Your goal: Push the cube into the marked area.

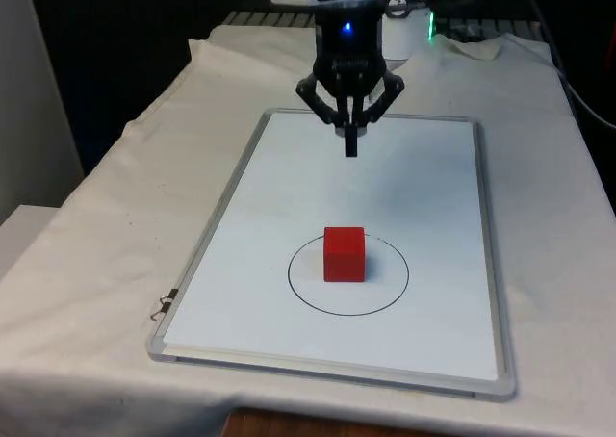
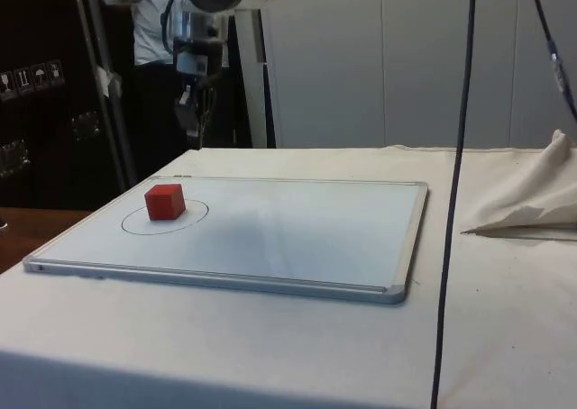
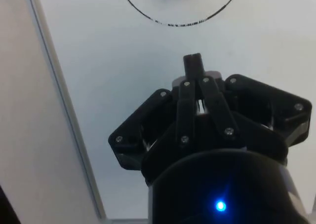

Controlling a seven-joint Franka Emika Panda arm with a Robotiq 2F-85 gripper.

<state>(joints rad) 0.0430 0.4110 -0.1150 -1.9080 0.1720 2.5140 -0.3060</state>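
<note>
The red cube (image 1: 344,253) sits inside the drawn circle (image 1: 298,293) at lower centre of the whiteboard (image 1: 433,187). The gripper (image 1: 350,148), upper centre, is closed and empty. The push looks done; only retreat remains.

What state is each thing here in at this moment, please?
Cube: upright, inside the circle, untouched.
Circle: drawn on the whiteboard, holding the cube.
Whiteboard: flat on the cloth.
Gripper: shut, raised above the whiteboard, apart from the cube.
</note>
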